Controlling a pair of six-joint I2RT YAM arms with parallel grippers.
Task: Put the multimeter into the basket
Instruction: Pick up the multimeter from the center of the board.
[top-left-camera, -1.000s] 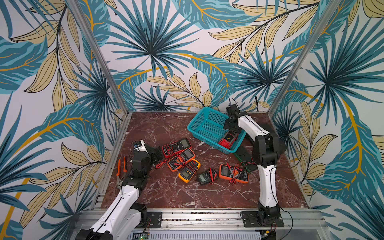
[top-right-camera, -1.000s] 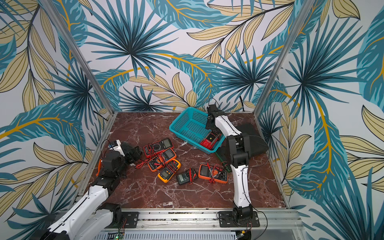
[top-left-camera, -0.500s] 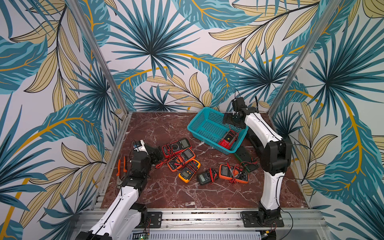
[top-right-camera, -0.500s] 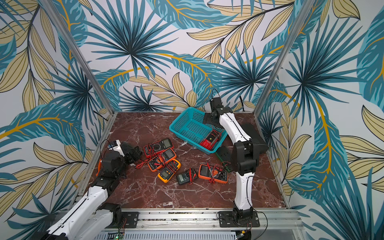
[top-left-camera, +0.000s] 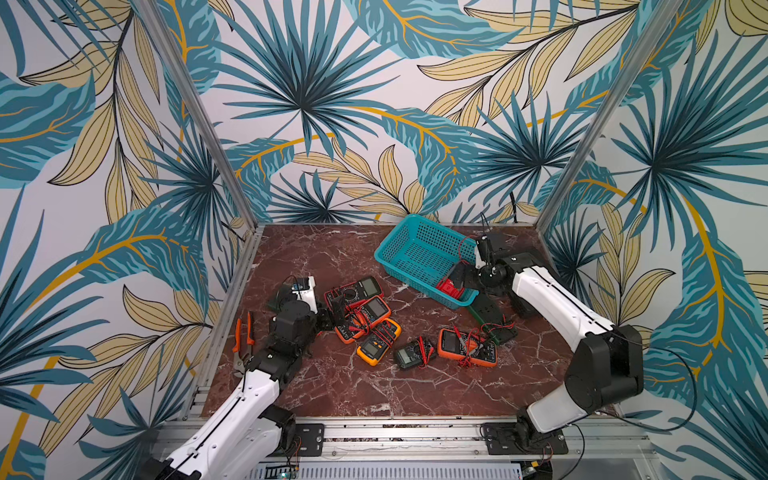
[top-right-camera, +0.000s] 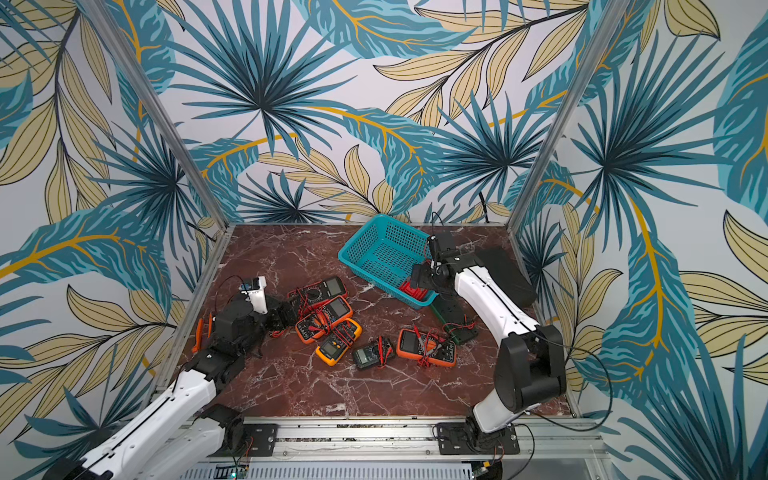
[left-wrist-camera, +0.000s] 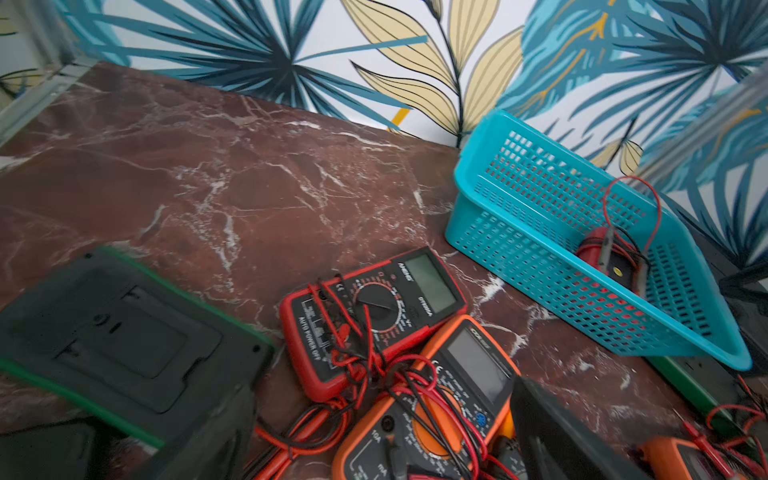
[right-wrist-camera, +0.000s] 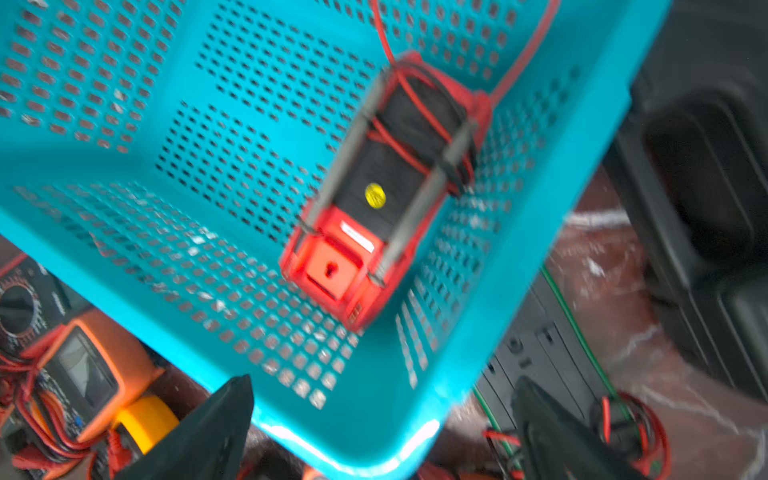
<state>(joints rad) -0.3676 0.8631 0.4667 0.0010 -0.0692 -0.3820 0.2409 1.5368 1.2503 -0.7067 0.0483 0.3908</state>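
The teal basket (top-left-camera: 419, 257) (top-right-camera: 382, 253) sits tilted at the back right of the marble table. A red multimeter (top-left-camera: 449, 287) (top-right-camera: 413, 289) lies face down in its near right corner, wrapped in its leads, and shows clearly in the right wrist view (right-wrist-camera: 386, 199) and the left wrist view (left-wrist-camera: 606, 257). My right gripper (top-left-camera: 459, 276) (right-wrist-camera: 382, 386) hovers open over that corner, holding nothing. My left gripper (top-left-camera: 332, 316) (left-wrist-camera: 382, 415) stands open at the pile of multimeters, its fingers either side of an orange one (left-wrist-camera: 449, 395). A red one (top-left-camera: 353, 291) lies beside it.
More multimeters lie mid-table: a yellow one (top-left-camera: 378, 345), a small dark one (top-left-camera: 413, 355) and an orange one (top-left-camera: 465, 347). A green-edged multimeter lies face down by the basket's near corner. Orange-handled pliers (top-left-camera: 243, 336) rest on the table by the left rail. A black case (top-right-camera: 503, 270) sits behind the right arm.
The right jaws opened wider. The right arm rose above the basket, then swung down and back to its near right corner. The red multimeter stayed put. The left arm has moved slightly across and up.
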